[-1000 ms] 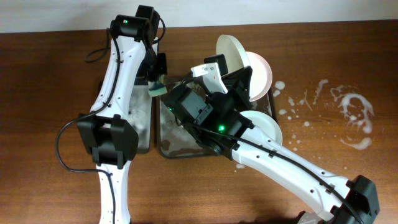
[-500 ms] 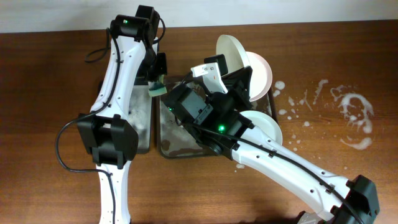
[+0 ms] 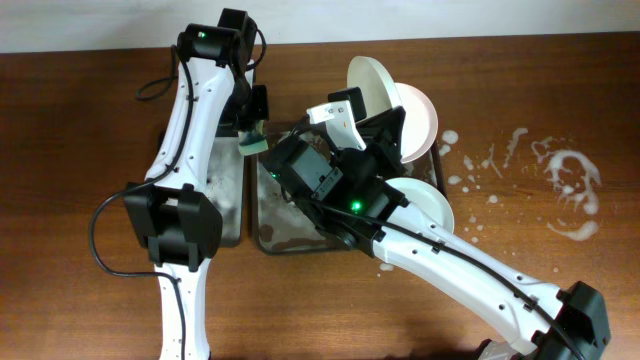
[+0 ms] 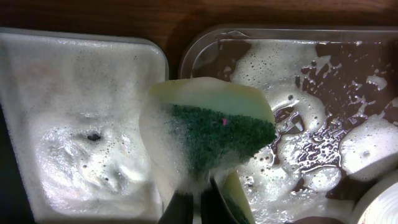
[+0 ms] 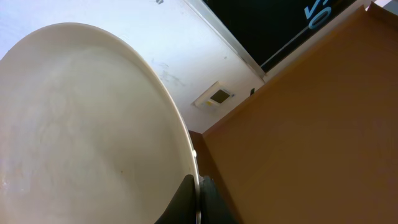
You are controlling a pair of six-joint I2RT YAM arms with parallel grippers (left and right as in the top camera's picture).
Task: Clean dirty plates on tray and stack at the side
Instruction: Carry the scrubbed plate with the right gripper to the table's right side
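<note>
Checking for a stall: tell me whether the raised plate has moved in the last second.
No. The raised plate stays over the tray's far rim, unchanged overhead.

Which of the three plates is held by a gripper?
The topmost plate, tilted on edge, its rim pinched by the right gripper; the plate beside it and the lowest plate sit ungripped.

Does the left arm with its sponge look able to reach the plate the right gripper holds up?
Probably yes, by a detour: the sponge shut in the left gripper hangs over the tray rim, but the right arm's wrist lies between it and the raised plate.
</note>
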